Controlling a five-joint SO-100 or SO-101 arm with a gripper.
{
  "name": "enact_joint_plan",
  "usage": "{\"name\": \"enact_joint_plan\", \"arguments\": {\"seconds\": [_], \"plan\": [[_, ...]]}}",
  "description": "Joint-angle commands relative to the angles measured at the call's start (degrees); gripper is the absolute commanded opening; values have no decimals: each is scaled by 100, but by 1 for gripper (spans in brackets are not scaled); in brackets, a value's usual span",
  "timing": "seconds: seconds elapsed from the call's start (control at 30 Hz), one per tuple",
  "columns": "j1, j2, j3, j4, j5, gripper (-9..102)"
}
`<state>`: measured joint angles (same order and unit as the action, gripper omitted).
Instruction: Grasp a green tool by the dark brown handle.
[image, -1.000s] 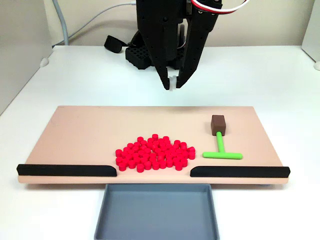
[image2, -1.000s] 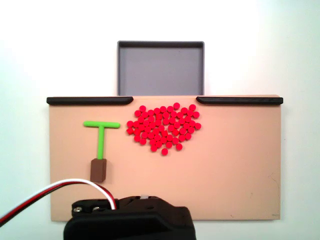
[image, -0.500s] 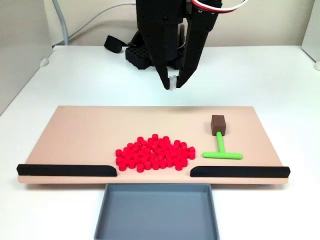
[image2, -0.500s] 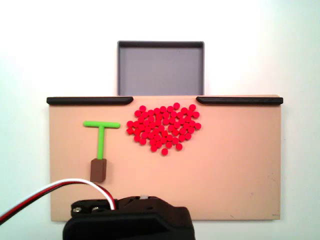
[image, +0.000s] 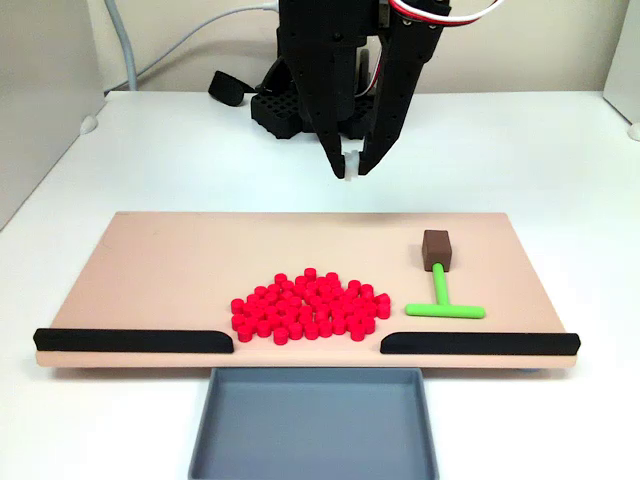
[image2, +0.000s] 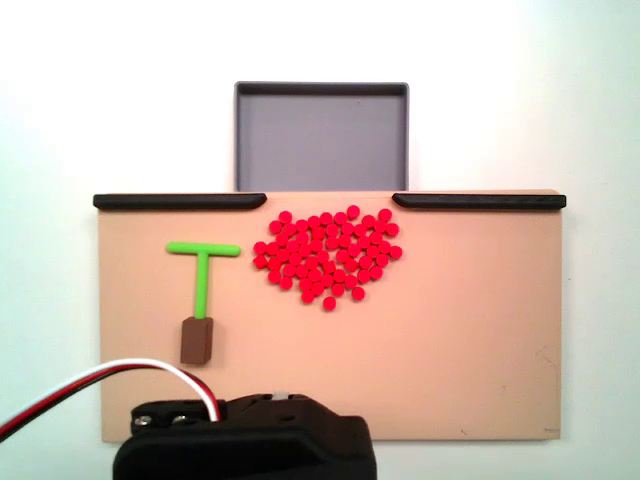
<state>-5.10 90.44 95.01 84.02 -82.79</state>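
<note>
The green tool (image: 441, 303) lies flat on the right part of the tan board (image: 180, 260), a T-shaped rod with its crossbar toward the front. The dark brown handle (image: 436, 249) caps the far end of its stem. My gripper (image: 353, 170) hangs above the white table just behind the board's far edge, left of the handle, pointing down. It is shut, with nothing between its fingertips. In the other fixed view the green tool (image2: 203, 272) and its handle (image2: 197, 340) lie at the left, just above the arm's black body (image2: 245, 450).
Dozens of red cylinders (image: 308, 305) are heaped at the board's middle. Two long black strips (image: 130, 341) (image: 480, 343) line the front edge with a gap between them. A grey tray (image: 420, 440) sits below that gap. The arm's base (image: 290, 105) stands behind.
The gripper has shifted slightly right in the front fixed view and slightly left and down in the other. The tool and the cylinders have not moved.
</note>
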Motion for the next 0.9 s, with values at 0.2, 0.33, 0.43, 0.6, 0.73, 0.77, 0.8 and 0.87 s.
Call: {"name": "enact_joint_plan", "arguments": {"seconds": [0.2, 0.33, 0.43, 0.6, 0.73, 0.77, 0.8, 0.87], "plan": [[-211, 431, 290, -114, 176, 0], [-369, 580, 527, -343, 378, 0], [-413, 624, 580, -343, 387, 0], [-510, 844, 940, -782, 431, 0], [-510, 747, 940, -905, 387, 0], [-510, 712, 940, -940, 378, 0], [-510, 677, 940, -940, 369, 0], [-510, 624, 923, -940, 343, 0]]}}
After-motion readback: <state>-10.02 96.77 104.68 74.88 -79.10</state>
